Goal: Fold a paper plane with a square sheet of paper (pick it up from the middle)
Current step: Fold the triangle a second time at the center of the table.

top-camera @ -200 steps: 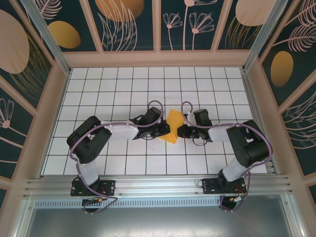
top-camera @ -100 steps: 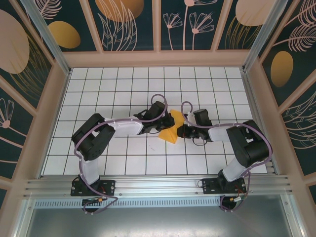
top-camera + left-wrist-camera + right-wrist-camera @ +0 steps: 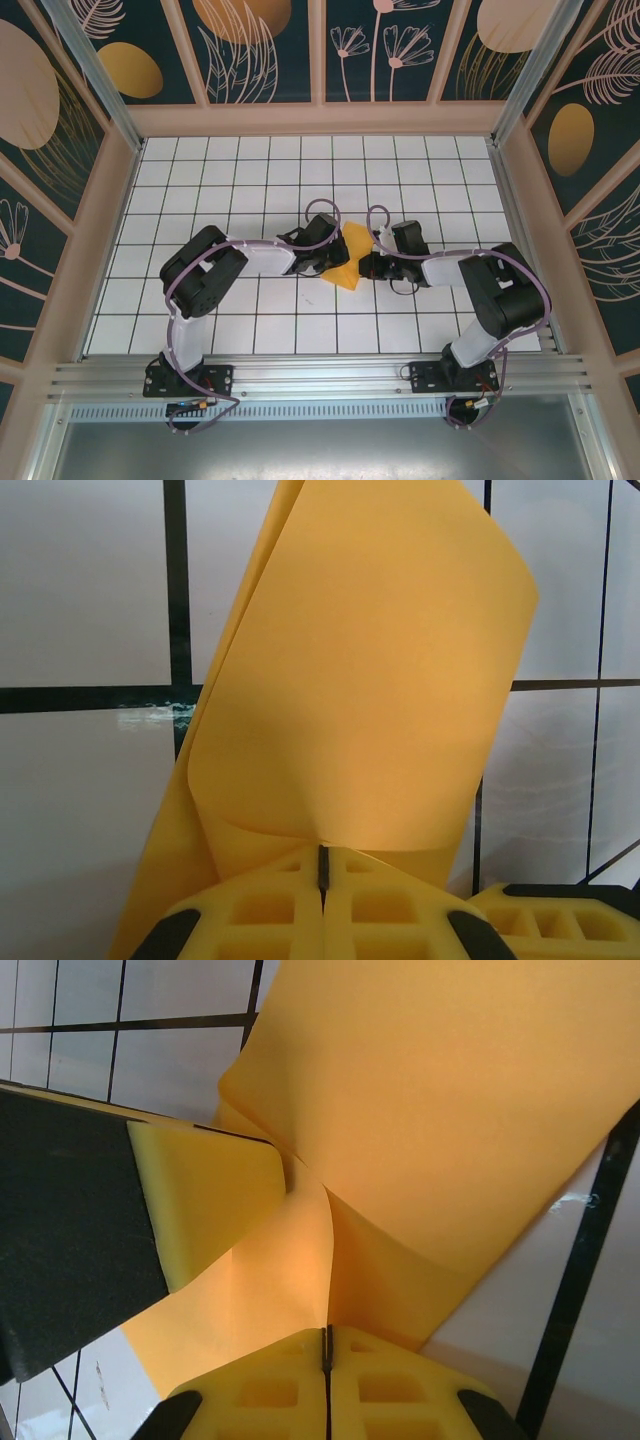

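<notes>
Near edge first: the left arm (image 3: 205,285) and the right arm (image 3: 500,295) are bending inward from their bases, elbows out, wrists aiming at each other. Just past the elbows, the left pincer (image 3: 327,262) is pressing down on one side of the orange-yellow sheet of paper (image 3: 350,258), with the jaws shut on top of it (in the left wrist view only a thin seam is showing between them). The right pincer (image 3: 366,265) is clenching the sheet from the opposite side, jaws clamped flat on the paper. The sheet is sitting between the two pincers, around the middle of the white tiled worktop (image 3: 250,180). It is no longer lying flat: it is curling upward from the right pincer's grip in a loose bend, with one flap rising and a soft crease running in toward the right pincer. Whether its lower edge is touching the tiles, cannot tell. Farther back the dark leaf-patterned wall panels (image 3: 270,50) are closing off the cell.
</notes>
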Available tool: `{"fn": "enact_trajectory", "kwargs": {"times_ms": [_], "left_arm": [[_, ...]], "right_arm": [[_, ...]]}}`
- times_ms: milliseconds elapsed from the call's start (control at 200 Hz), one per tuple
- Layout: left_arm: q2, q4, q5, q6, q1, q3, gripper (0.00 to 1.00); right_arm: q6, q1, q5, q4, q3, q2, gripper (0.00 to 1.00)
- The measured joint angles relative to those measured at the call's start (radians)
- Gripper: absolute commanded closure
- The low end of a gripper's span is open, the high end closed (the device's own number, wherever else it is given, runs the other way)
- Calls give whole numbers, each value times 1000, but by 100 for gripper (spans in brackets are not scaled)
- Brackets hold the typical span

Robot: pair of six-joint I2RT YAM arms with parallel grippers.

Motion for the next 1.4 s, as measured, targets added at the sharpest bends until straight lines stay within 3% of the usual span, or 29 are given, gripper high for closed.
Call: {"fn": "enact_trajectory", "kwargs": {"times_ms": [525,1401], "left_arm": [[-55,-3,-68,12,-2,0,88],[-8,-44,-104,24,2,16,85]], "right_arm": [[0,0,0,-2,2,1,91],[0,4,5,-14,11,4,90]]}}
